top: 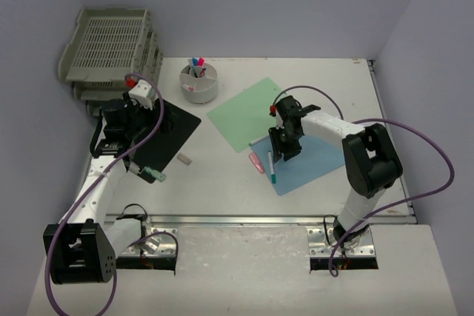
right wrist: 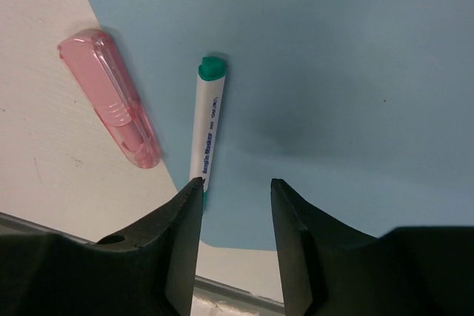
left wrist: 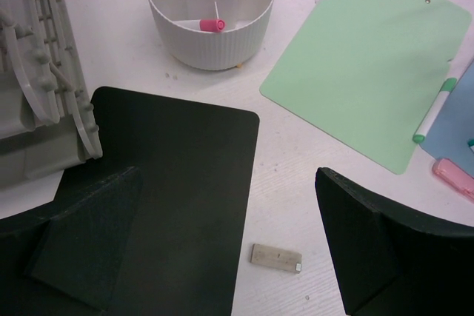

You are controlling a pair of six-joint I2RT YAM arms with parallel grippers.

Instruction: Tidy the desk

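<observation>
On the white desk lie a blue sheet, a green sheet and a black sheet. A white marker with a green cap rests on the blue sheet's left edge, with a pink highlighter beside it on the desk. My right gripper hangs open low over the blue sheet; the marker's end sits at the inner edge of its left finger, and nothing is between the jaws. My left gripper stands wide open above the black sheet's edge and a small beige block.
A round white pen holder with several markers stands at the back. Grey stacked trays fill the far left corner, close to my left arm. A metal rail runs along the desk's near edge.
</observation>
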